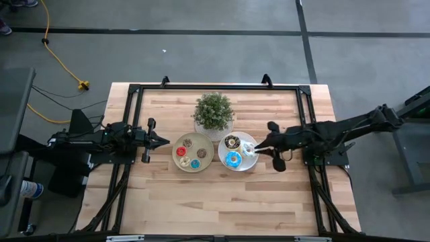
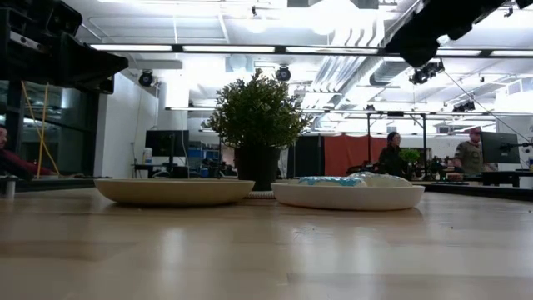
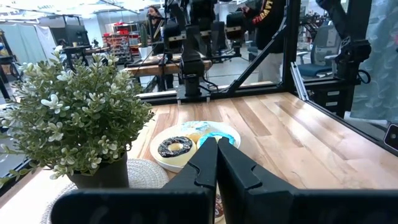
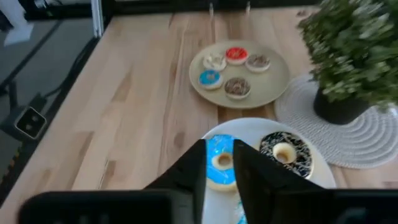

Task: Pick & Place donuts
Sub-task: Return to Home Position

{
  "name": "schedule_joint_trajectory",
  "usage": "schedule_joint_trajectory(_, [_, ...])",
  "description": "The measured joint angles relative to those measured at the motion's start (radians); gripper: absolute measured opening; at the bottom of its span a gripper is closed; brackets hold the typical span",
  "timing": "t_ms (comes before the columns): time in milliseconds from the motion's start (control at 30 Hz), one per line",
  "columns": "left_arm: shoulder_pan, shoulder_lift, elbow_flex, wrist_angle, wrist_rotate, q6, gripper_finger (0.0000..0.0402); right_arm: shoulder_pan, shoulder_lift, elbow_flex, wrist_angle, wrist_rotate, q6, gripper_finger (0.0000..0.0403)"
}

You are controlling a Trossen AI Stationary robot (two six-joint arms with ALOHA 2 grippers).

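Observation:
Several small donuts lie on the tan plate [image 1: 209, 156]: red [image 4: 236, 55], blue [image 4: 209, 78], brown [image 4: 237, 87], white [image 4: 215, 60] and tan [image 4: 257, 61]. The white plate [image 1: 223, 149] holds three larger donuts: a dark chocolate one [image 4: 285, 152], a blue one [image 4: 221, 160] and a whitish one [image 1: 248, 149]. My right gripper [image 1: 257, 147] hangs above the white plate's right side, narrowly open; the blue donut shows through the gap in the right wrist view [image 4: 219, 144]. My left gripper [image 1: 166, 141] waits shut to the left of the tan plate.
A potted plant [image 1: 213, 111] on a round woven mat stands just behind the two plates, close to both. A black frame [image 1: 215, 87] runs along the table's far and side edges. Bare wooden table [image 1: 215, 202] stretches in front of the plates. People stand in the room beyond.

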Motion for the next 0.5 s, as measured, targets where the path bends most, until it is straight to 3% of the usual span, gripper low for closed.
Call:
schedule_joint_trajectory(200, [0.000,0.000,0.000,0.000,0.000,0.000,0.0001,0.000,-0.158,-0.067,-0.001,0.004,-0.004,0.0007])
schedule_joint_trajectory(333, [0.000,0.000,0.000,0.000,0.000,0.000,0.0001,0.000,-0.267,-0.126,-0.002,0.012,-0.018,0.0009])
schedule_joint_trajectory(500, [0.000,0.000,0.000,0.000,0.000,0.000,0.0001,-0.002,-0.387,-0.189,0.014,0.110,0.026,0.0002])
